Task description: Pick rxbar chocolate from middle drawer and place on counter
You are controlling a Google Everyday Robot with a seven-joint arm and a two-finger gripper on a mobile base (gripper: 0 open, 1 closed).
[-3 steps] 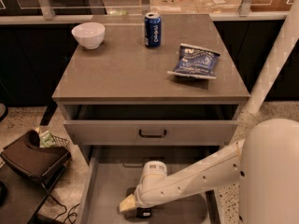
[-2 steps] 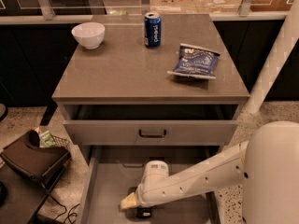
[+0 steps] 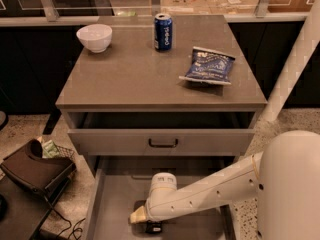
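Observation:
The middle drawer (image 3: 112, 204) is pulled out at the bottom of the view, showing its pale-grey floor and thin side walls. My gripper (image 3: 136, 217) reaches down into it from the right, low over the floor near the front. A small dark object (image 3: 154, 228) lies on the drawer floor just under my wrist, right of the gripper. It may be the rxbar chocolate, but it is mostly hidden. The counter (image 3: 135, 74) is the grey-brown top slab of the cabinet.
On the counter stand a white bowl (image 3: 94, 37) at the back left, a blue can (image 3: 163, 32) at the back middle and a blue crinkled snack bag (image 3: 207, 66) on the right. The top drawer (image 3: 162, 143) is slightly open. A dark bin (image 3: 35, 169) sits on the floor at left.

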